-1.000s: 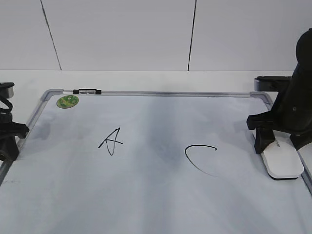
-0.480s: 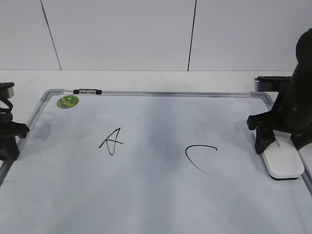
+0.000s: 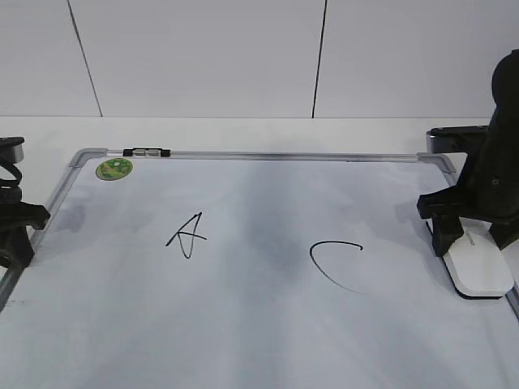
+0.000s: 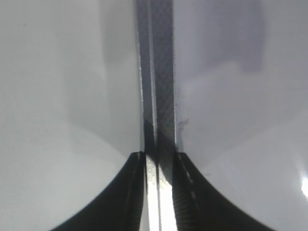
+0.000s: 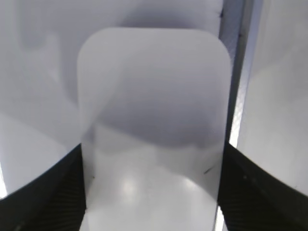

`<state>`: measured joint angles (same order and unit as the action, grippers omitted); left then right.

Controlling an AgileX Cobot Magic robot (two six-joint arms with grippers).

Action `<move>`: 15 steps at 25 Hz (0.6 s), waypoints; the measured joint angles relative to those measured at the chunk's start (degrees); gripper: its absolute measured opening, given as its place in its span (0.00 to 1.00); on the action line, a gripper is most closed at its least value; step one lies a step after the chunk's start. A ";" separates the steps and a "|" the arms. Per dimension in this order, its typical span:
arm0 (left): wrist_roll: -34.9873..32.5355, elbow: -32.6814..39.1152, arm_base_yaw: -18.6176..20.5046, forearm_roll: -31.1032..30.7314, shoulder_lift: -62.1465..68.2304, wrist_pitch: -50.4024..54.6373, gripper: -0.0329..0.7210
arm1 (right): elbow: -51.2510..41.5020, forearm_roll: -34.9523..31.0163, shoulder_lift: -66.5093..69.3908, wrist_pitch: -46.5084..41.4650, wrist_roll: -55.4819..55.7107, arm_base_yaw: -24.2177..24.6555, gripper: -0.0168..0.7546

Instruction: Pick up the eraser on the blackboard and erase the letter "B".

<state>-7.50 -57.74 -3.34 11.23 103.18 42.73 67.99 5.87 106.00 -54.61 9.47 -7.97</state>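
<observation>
Two letters, A [image 3: 186, 235] and C [image 3: 334, 264], remain on the blackboard [image 3: 259, 156] with no B visible, so erasing looks done; right claw [image 3: 478, 241] stands apart around the eraser [image 3: 480, 270], left claw [image 4: 160, 159] clamps the frame.

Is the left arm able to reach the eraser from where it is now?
Probably not. The left end effector sits at the blackboard's left frame edge, and the eraser lies at the far right edge, between the right end effector's fingers.

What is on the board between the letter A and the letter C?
Nothing is written there: in the exterior view, only a bare, greyish smudged patch of the board lies between the A and the C.
</observation>
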 joint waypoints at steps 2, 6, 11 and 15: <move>0.00 0.00 0.00 0.09 0.00 0.00 0.24 | 0.00 0.00 0.00 -0.11 0.14 0.00 0.79; 0.00 0.00 0.00 0.09 0.00 0.00 0.24 | 0.21 -0.53 0.00 -0.48 -0.57 0.00 0.79; 0.00 0.00 0.00 0.09 0.00 0.00 0.24 | 2.85 -5.14 0.00 -3.34 -3.76 0.13 0.81; 0.00 0.00 0.00 0.09 0.00 0.00 0.25 | 6.44 -6.35 0.00 -6.80 -4.91 0.13 0.82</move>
<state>-7.50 -57.74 -3.34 11.32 103.18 42.73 74.43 -0.48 106.00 -61.41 4.56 -7.84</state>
